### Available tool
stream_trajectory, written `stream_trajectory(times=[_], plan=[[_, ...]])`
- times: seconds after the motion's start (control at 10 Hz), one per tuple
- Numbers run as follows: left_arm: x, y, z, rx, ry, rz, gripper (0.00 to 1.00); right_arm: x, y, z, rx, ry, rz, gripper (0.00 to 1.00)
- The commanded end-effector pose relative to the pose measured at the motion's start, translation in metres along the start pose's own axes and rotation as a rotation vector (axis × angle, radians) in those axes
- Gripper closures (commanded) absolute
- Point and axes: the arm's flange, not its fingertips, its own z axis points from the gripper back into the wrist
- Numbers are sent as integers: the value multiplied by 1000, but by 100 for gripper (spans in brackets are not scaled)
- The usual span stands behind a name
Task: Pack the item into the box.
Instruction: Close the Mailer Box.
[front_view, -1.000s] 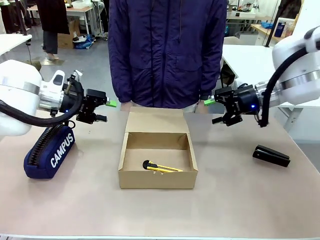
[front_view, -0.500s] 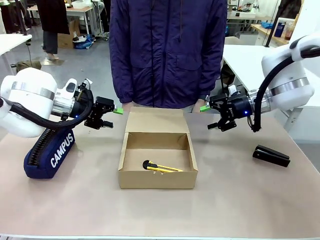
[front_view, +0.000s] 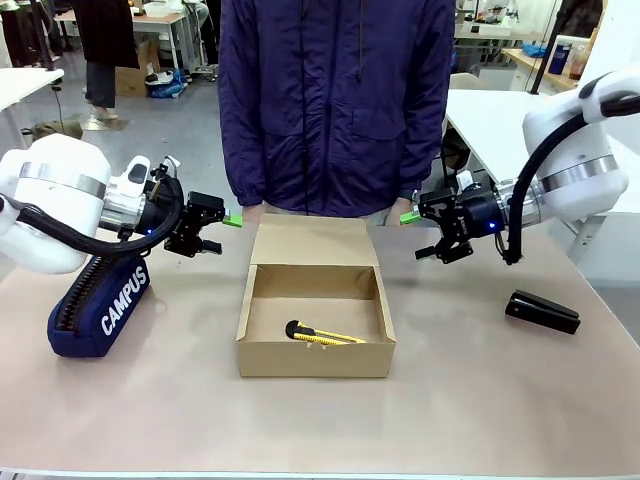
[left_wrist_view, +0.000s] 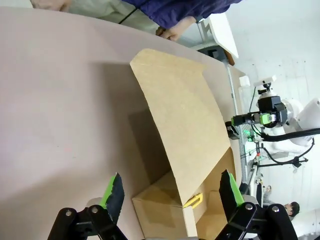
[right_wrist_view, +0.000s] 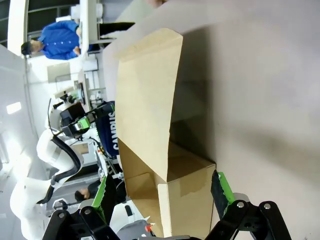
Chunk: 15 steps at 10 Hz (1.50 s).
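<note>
Yellow utility knife with black end lies flat inside the shallow brown cardboard box, near its front wall; placing is judged complete. The hinged flap lid is open, leaning toward the far side. Left jaws and right jaws hover released and empty, flanking the lid above the surface. The next move, closing, calls for catching the lid's edge and folding it forward.

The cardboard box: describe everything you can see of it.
The box is shallow, rectangular and made of plain brown cardboard. It stands open on the table. Its hinged lid flap rises from the far wall, tilted back toward the person. The yellow utility knife lies on its floor near the front wall.
</note>
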Motion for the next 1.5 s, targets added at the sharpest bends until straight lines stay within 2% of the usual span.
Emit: stream_trajectory(times=[0.0,0.3,0.5,0.8,1.0,1.1,1.3,1.4], plan=[[12,14,-10,-47,26,92,0,23,-6,-19,20,44,32,0],[19,33,-42,-164,63,158,0,45,-11,-55,79,97,65,0],[23,36,-64,-274,96,144,0,54,-10,-79,139,153,62,0],[28,42,-81,-366,135,149,0,55,-18,-85,233,196,29,0],[30,43,-82,-418,132,150,0,52,-17,-86,240,209,32,0],[30,45,-82,-441,165,142,0,52,-17,-87,245,210,35,0],[30,45,-84,-439,184,148,0,54,-18,-92,229,207,22,0],[30,46,-83,-431,188,147,13,56,-19,-96,208,202,26,11]])
